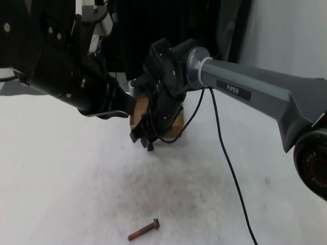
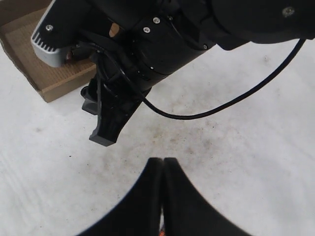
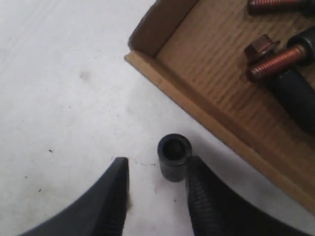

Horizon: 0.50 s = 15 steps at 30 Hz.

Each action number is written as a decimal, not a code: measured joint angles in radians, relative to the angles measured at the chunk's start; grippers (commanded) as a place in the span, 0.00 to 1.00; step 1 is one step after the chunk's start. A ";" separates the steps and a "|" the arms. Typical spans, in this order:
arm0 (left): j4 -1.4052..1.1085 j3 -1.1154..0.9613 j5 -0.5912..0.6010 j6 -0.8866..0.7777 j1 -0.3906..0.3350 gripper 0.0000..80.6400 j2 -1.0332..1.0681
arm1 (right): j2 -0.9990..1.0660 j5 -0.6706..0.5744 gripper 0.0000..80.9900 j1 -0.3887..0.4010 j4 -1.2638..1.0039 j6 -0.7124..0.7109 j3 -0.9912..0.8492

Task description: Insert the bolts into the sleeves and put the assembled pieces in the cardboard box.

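Right claw [image 3: 157, 162] fingers sit closest to the lens. They are apart and straddle a lone sleeve [image 3: 174, 156], with nothing clamped. One finger is touching or just beside the sleeve and the other stands clear of it. The sleeve is upright on the counter [image 1: 61, 178], bore up and empty, just outside the wall of the cardboard box [image 3: 147, 34].

In the high view the right arm comes in from 3 o'clock and its claw hangs at the box's 7 o'clock corner. The left arm comes in from 9 o'clock.

Left claw [image 2: 163, 164]: fingers pressed together, hovering over bare counter near the right claw. A sliver of orange shows at the root of the fingers; can't tell what it is.

Box contents: a copper bolt [image 3: 278, 58] lies beside dark sleeves, and a second bolt sits at the far edge. It looks like at least two assembled pieces are already in, but the exact count is unclear.

A loose bolt [image 1: 144, 230] lies flat on the counter at 6 o'clock from the box, well apart from it and from both claws.

Status, my read: partway through. Left to do:
- grip this sleeve
- fetch the loose bolt and seat it in the sleeve
- drop the assembly in the box

That looks like the last pair, as far as the pictures show.
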 measured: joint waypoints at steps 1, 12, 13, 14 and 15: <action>0.000 0.000 0.000 0.000 0.000 0.00 0.000 | 0.006 0.000 0.45 0.000 -0.004 0.000 -0.003; 0.004 0.000 0.000 0.000 0.000 0.00 0.000 | 0.046 -0.005 0.45 0.000 0.036 -0.002 -0.002; 0.004 0.000 0.000 0.000 0.000 0.00 0.000 | 0.046 -0.005 0.45 0.000 0.036 -0.002 -0.002; 0.004 0.000 0.000 0.000 0.000 0.00 0.000 | 0.046 -0.005 0.45 0.000 0.036 -0.002 -0.002; 0.004 0.000 0.000 0.000 0.000 0.00 0.000 | 0.046 -0.005 0.45 0.000 0.036 -0.002 -0.002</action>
